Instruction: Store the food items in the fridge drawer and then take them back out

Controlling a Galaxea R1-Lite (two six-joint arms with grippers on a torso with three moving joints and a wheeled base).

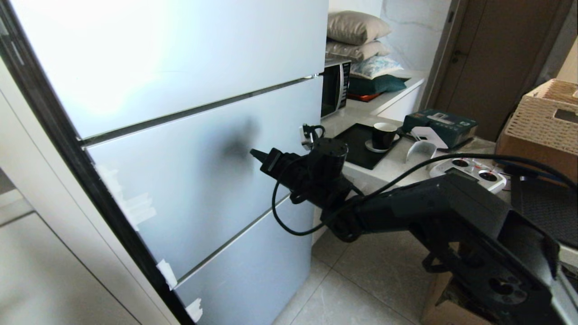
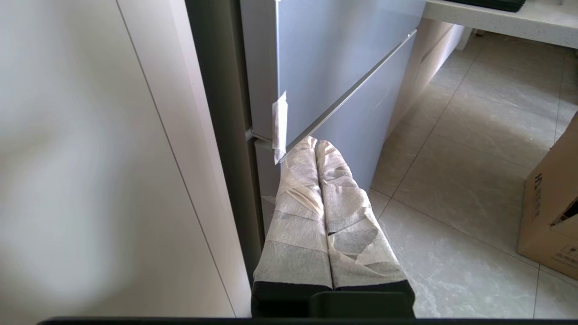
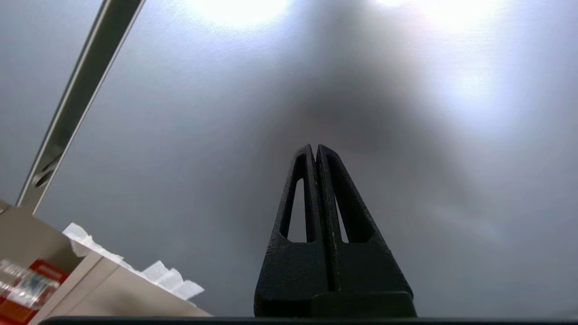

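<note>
I had the right end effector (image 1: 255, 154) pinched fully closed and empty, its tip aimed at the frosted middle fridge panel (image 1: 198, 176) and close to it. The left end effector (image 2: 316, 143), also closed, sat parked low by the fridge's lower seam. No food or clear drawer was in sight; the fridge was shut.
</note>
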